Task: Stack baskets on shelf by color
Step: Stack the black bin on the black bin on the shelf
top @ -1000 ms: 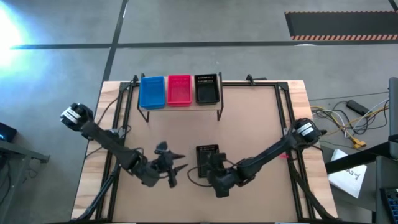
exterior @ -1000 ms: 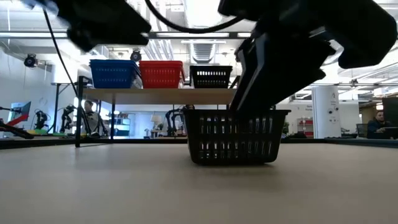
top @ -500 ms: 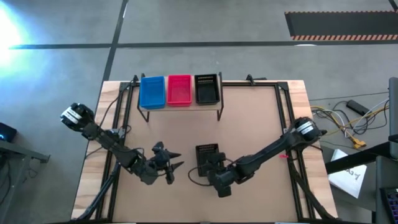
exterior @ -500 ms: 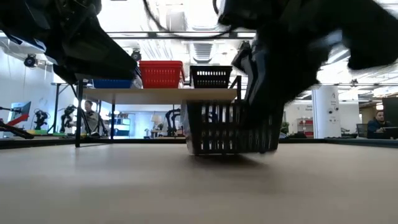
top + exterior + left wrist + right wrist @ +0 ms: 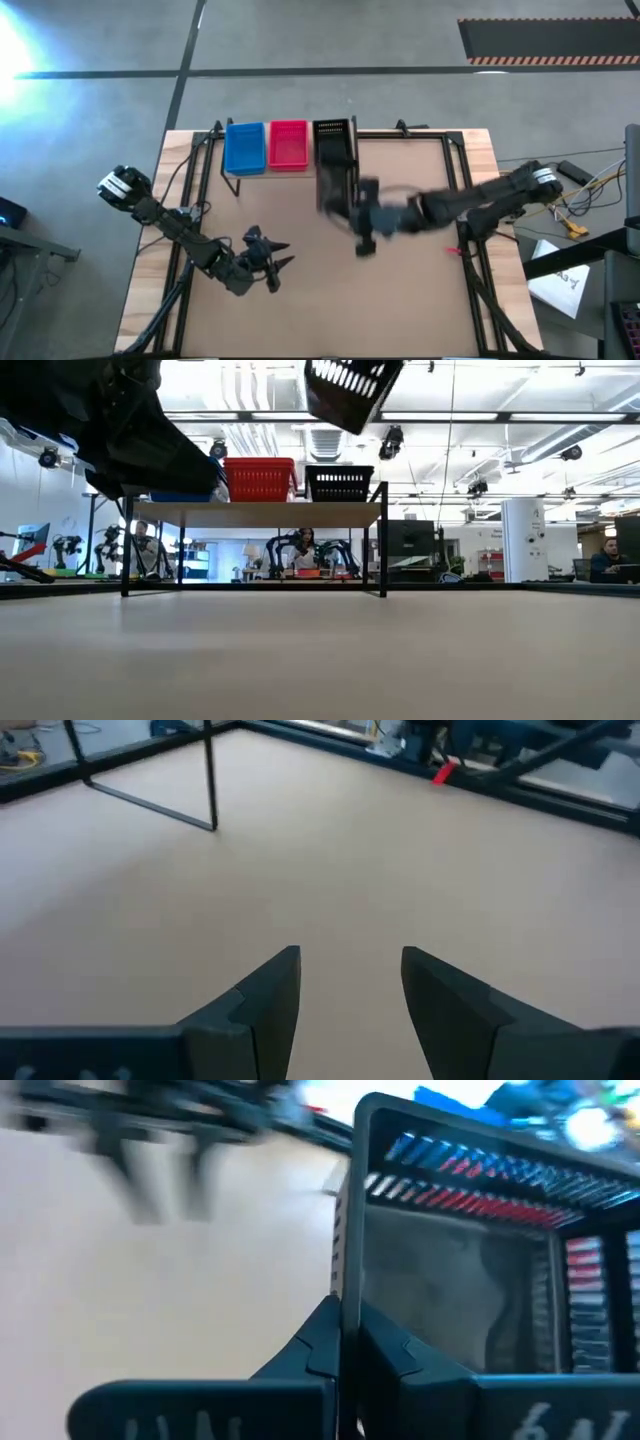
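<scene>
On the shelf (image 5: 296, 172) at the table's far side stand a blue basket (image 5: 245, 147), a red basket (image 5: 288, 144) and a black basket (image 5: 333, 135), side by side; they also show on the shelf (image 5: 255, 513) in the low view. Another black basket (image 5: 335, 185) hangs tilted in the air just in front of the shelf's black one, high up in the low view (image 5: 350, 385). My right gripper (image 5: 354, 210) is shut on it. My left gripper (image 5: 280, 258) stands open over the table's near left, nothing between its fingers (image 5: 350, 960). My right gripper (image 5: 350, 1315) pinches the rim of one wall (image 5: 348, 1280) of the black basket, one finger outside the wall and one inside the basket. The basket is lifted clear of the table and tilted, well above the height of the shelf's top.
Bare tabletop (image 5: 400, 290) lies between the arms and the near edge. The shelf's thin black legs (image 5: 210, 780) stand on the table. Black frame rails (image 5: 465, 180) run along the table's left and right sides. People and other equipment show in the room behind.
My right gripper has shut on the black basket's wall, lifted it off the table and carried it up and toward the far edge, up to the shelf. The basket, which stood level on the table's near middle, now hangs tilted high in the air.
</scene>
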Action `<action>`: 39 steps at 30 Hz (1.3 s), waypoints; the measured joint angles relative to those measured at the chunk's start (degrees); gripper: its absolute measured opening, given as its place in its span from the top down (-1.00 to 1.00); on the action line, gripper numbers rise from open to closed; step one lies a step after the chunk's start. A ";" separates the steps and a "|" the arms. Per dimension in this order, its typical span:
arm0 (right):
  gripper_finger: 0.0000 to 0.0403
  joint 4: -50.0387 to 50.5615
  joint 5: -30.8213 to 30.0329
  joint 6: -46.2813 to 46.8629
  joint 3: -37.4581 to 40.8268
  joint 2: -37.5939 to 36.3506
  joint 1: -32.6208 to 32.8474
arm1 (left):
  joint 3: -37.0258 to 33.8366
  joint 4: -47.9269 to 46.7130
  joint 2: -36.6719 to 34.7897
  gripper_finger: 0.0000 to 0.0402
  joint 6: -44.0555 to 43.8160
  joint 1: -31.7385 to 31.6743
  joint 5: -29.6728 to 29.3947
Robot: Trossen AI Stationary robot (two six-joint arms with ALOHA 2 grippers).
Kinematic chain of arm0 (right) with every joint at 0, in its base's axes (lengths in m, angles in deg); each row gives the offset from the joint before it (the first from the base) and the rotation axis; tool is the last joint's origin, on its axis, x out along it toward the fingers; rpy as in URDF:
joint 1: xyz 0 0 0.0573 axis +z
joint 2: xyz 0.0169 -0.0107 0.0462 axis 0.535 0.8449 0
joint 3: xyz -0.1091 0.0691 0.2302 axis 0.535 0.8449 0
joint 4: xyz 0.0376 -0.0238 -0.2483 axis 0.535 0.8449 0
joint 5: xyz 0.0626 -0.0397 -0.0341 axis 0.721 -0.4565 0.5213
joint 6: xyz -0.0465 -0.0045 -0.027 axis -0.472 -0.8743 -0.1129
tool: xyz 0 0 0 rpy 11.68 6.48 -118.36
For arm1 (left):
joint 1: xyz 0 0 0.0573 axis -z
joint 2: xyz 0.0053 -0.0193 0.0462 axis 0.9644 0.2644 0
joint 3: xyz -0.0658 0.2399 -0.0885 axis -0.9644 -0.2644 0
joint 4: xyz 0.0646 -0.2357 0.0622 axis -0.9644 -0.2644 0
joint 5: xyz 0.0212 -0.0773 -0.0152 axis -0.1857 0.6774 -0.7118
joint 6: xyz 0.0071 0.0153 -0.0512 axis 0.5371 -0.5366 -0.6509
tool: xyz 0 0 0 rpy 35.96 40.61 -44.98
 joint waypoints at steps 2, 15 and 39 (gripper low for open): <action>0.96 0.00 1.07 -4.56 -1.02 -0.44 -5.25 | -0.06 0.10 0.00 0.20 -0.01 -0.24 -0.63; 0.96 6.58 16.51 -18.12 -11.94 7.88 -26.75 | -0.10 1.00 0.00 0.20 -0.01 -0.70 -0.60; 0.35 12.95 16.50 -20.62 -13.89 10.02 -30.22 | -0.10 1.35 0.00 0.20 -0.01 -0.70 -0.58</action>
